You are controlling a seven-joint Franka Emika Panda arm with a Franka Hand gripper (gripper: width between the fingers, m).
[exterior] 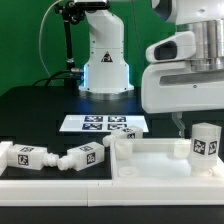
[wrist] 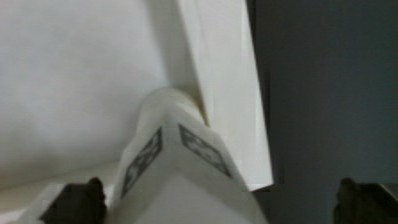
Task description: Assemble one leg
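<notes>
A white leg (exterior: 205, 141) with square tags stands upright at the corner of the white tabletop panel (exterior: 150, 165), at the exterior view's right. My gripper (exterior: 193, 124) hangs just above and around it. In the wrist view the leg (wrist: 178, 150) rises between my two dark fingertips (wrist: 80, 202). The jaws stand wide apart, open, with a gap on the far side of the leg. The gripper (wrist: 221, 203) holds nothing. The panel's raised rim (wrist: 222, 80) runs beside the leg.
Two more white legs (exterior: 25, 155) (exterior: 80, 157) lie on the black table at the exterior view's left. The marker board (exterior: 103, 124) lies flat mid-table. The robot base (exterior: 105, 60) stands behind it.
</notes>
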